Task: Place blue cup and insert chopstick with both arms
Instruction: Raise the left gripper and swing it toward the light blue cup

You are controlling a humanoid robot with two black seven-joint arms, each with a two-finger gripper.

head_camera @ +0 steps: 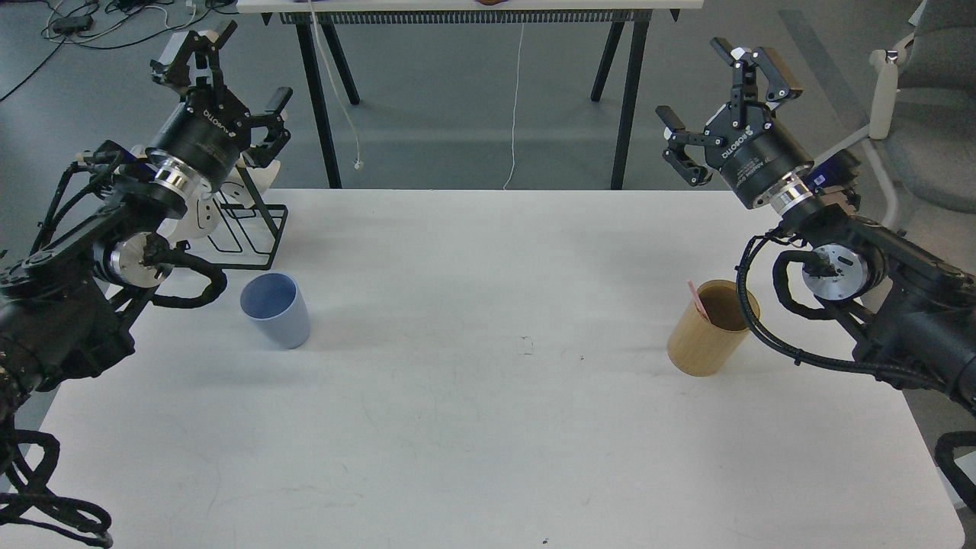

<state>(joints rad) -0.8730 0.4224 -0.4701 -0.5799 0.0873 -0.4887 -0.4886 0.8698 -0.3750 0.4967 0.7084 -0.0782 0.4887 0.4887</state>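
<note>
The pale blue cup (276, 309) stands upright on the white table (488, 396), left of centre. A pinkish-red chopstick (698, 300) leans inside the tan wooden holder (712, 328) on the right side, only its upper end showing. My left gripper (229, 72) hangs open above the table's far left corner, well behind the blue cup and holding nothing. Over the far right edge my right gripper (728, 95) is raised, fingers spread open and empty, behind and above the holder.
A black wire rack (248, 225) with white pieces stands at the far left of the table, partly behind my left arm. Beyond the table are another table's black legs (324, 99) and a hanging white cord (517, 99). A grey chair (930, 114) sits at far right.
</note>
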